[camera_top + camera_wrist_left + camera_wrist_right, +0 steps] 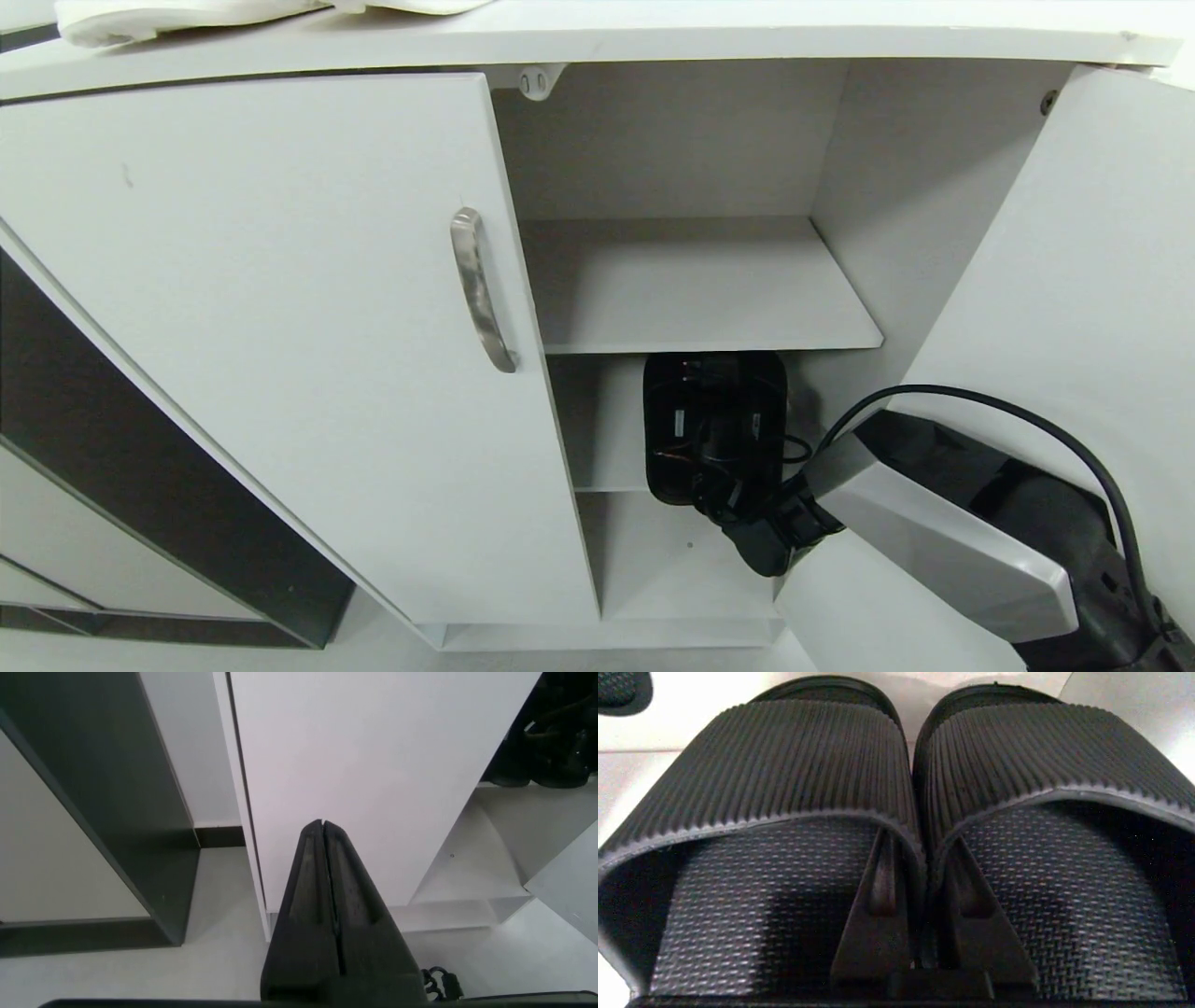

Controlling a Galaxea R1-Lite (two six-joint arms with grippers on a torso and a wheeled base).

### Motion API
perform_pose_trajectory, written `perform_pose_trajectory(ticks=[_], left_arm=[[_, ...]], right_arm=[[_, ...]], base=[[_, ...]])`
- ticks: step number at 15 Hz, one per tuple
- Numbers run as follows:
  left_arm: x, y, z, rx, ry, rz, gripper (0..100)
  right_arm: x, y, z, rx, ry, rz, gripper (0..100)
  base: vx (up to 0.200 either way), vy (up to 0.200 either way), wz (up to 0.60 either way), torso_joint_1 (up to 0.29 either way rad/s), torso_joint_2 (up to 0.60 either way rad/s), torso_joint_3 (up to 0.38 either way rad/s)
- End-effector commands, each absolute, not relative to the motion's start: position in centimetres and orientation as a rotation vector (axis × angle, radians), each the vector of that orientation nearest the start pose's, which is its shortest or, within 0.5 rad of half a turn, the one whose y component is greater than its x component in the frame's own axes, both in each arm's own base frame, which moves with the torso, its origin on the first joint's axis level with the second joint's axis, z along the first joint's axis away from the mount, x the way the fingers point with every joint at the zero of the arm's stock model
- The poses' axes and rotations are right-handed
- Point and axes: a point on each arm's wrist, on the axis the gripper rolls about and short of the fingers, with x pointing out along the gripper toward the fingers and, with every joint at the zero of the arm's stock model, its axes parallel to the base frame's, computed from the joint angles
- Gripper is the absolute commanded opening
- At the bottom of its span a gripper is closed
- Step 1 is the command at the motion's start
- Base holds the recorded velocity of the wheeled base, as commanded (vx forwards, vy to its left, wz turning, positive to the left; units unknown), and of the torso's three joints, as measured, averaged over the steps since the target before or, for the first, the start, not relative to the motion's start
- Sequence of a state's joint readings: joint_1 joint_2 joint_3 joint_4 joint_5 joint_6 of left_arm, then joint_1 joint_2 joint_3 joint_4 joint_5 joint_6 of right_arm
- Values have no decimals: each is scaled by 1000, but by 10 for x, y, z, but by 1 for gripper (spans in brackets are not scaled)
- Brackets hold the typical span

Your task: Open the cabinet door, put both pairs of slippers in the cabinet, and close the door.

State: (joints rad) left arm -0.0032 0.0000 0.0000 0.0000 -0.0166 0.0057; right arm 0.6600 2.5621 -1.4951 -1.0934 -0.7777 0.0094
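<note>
Right arm (943, 541): white angular shell panels over black joint housings. A black cable (1027, 411) arcs above it. Left claw (322, 826): matte black, two long tapered fingers with lengthwise grooves. Right claw (920, 859): black, wedge-shaped fingers.

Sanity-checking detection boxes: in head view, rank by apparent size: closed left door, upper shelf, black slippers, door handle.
1. closed left door
2. upper shelf
3. black slippers, lower end partly covered
4. door handle, clearly the smallest
</note>
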Motion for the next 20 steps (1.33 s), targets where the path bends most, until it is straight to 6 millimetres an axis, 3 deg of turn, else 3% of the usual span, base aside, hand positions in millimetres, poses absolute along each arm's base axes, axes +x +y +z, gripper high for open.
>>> perform_pose_trajectory(ticks=[1,2,3,7,9,13,14,17,20], left_arm=[[-23,0,76,6,1,-20,0],[-23,0,76,6,1,-20,0],[-23,0,76,6,1,-18,0],[-23,0,75,6,3,-20,0],[-23,0,76,6,1,-18,0],[-23,0,76,6,1,-20,0],[-23,0,75,6,3,-18,0],[-23,0,76,8,1,-21,0],[-23,0,76,6,1,-18,0]], right_arm=[[403,293,48,23,-17,-117,0],[403,293,47,22,-16,-115,0],[403,294,45,21,-14,-115,100],[400,291,42,10,-2,-117,100],[387,289,49,6,2,-106,100],[338,284,68,-1,8,-51,100],[313,279,71,-13,21,-18,100],[265,263,64,-54,60,43,100],[249,256,63,-33,39,64,100]], base=[[0,0,0,0,0,0],[0,0,0,0,0,0],[0,0,0,0,0,0],[0,0,0,0,0,0],[0,0,0,0,0,0],[0,0,0,0,0,0],[0,0,0,0,0,0],[0,0,0,0,0,0],[0,0,0,0,0,0]])
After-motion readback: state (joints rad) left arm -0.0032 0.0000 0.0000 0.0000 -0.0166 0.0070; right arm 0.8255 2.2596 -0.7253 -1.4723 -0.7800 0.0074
